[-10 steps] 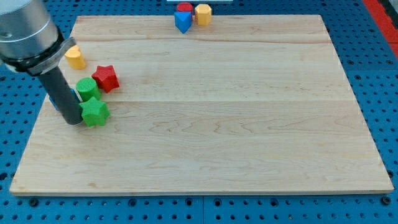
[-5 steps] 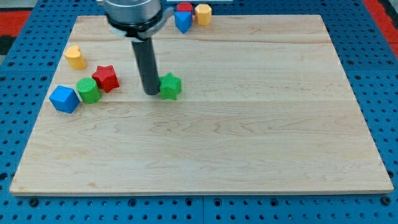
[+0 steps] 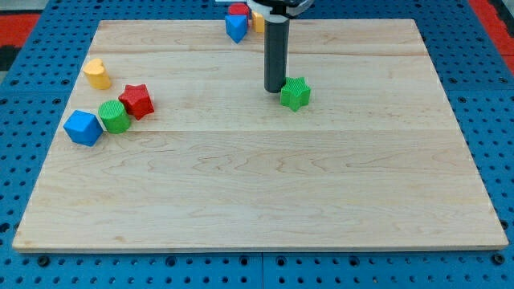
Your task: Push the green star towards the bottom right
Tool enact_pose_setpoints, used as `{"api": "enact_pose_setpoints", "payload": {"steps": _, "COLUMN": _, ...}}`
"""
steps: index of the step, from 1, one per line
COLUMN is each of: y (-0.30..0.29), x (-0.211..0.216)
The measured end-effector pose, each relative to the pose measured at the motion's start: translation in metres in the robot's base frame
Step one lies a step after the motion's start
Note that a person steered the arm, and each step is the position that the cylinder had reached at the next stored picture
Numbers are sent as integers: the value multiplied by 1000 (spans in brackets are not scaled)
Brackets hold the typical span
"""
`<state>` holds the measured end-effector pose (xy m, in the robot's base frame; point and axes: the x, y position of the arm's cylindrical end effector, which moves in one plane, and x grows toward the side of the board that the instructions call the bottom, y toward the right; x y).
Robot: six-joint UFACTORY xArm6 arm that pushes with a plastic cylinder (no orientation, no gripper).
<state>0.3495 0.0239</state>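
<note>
The green star (image 3: 295, 93) lies on the wooden board (image 3: 257, 193), a little above and right of the board's middle. My tip (image 3: 275, 88) stands just to the star's upper left, very close to it or touching it. The dark rod rises from there to the view's top edge.
At the view's left lie a yellow block (image 3: 97, 73), a red star (image 3: 136, 101), a green cylinder (image 3: 114, 116) and a blue cube (image 3: 83, 128). At the top edge sit a red block (image 3: 238, 10), a blue block (image 3: 235, 28) and a yellow block (image 3: 259, 21), partly behind the rod.
The green star has slid from the board's left side to right of centre, slightly upward, with my tip following at its left. The blue cube is now uncovered.
</note>
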Motion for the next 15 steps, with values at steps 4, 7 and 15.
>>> {"api": "enact_pose_setpoints", "payload": {"steps": 4, "y": 46, "x": 15}}
{"api": "enact_pose_setpoints", "payload": {"steps": 7, "y": 49, "x": 72}}
{"api": "enact_pose_setpoints", "payload": {"steps": 15, "y": 128, "x": 168}}
